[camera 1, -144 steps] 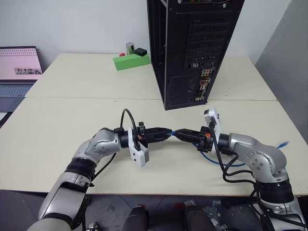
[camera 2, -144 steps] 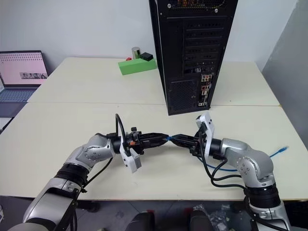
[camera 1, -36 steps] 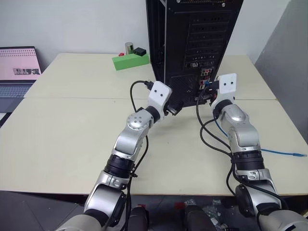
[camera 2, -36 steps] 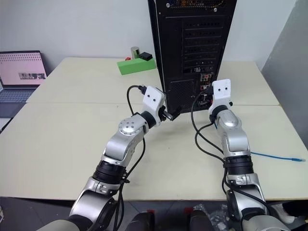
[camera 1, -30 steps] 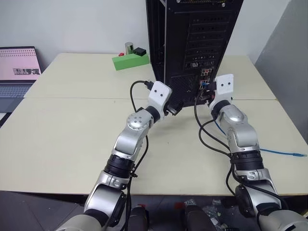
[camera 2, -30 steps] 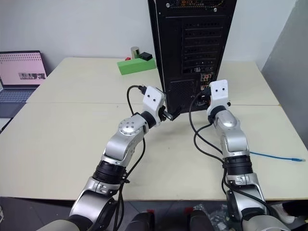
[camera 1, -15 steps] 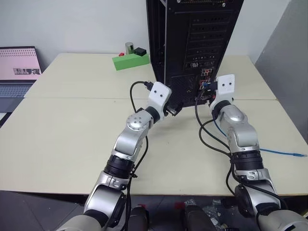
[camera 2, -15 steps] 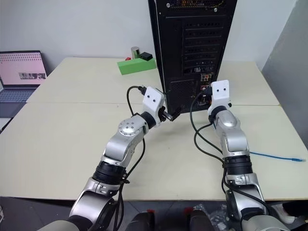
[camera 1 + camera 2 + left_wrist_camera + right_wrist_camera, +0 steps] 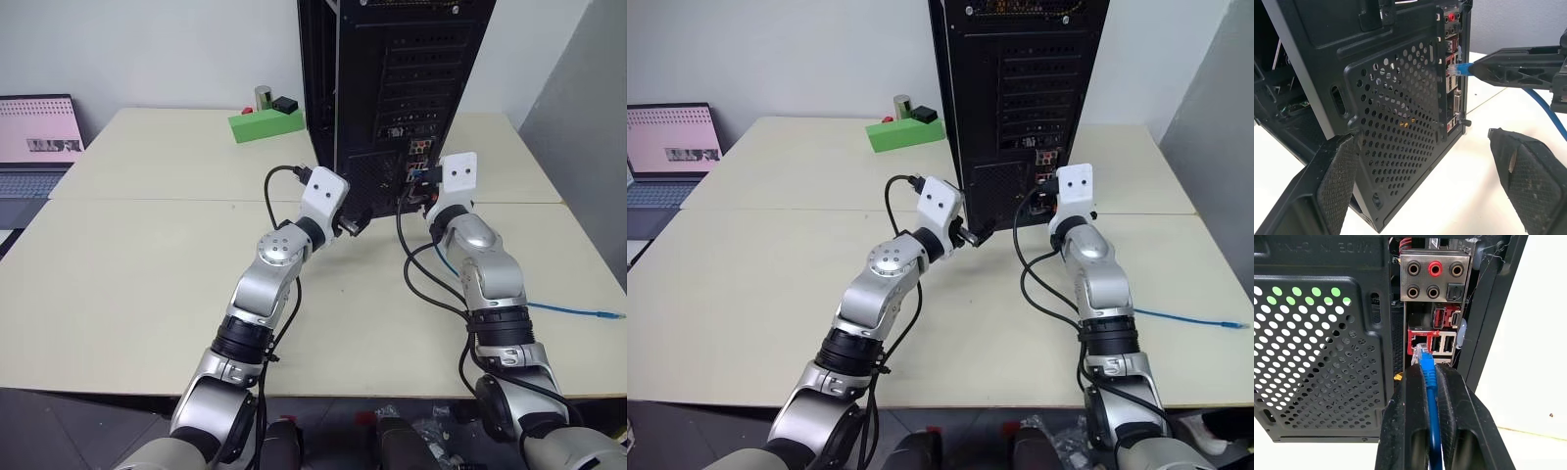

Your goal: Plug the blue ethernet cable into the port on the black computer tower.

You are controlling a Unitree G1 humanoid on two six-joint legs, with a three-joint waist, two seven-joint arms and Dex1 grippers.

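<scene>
Now, tower: one black computer tower [image 9: 392, 88] stands upright at the far middle of the table [image 9: 127, 284], rear panel toward the robot.
Cable: one blue ethernet cable [image 9: 1428, 382]; its clear plug sits right at the red port block on the rear panel, beside the mesh vent; whether it is seated inside a port cannot be told. The loose run trails over the table on the robot's right, ending in one free plug [image 9: 612, 315].
Right gripper: right gripper [image 9: 1426, 377], both fingers clamped tight on the cable just behind the plug, pointed at the panel.
Left gripper: left gripper [image 9: 1430, 181], two fingers spread wide with nothing between them, just in front of the tower's lower vent corner.
Jacks: five round audio jacks above the red block, one of them red.
Other things: one green box [image 9: 266, 124] far left of the tower; one laptop [image 9: 37, 142] at the left edge.
</scene>
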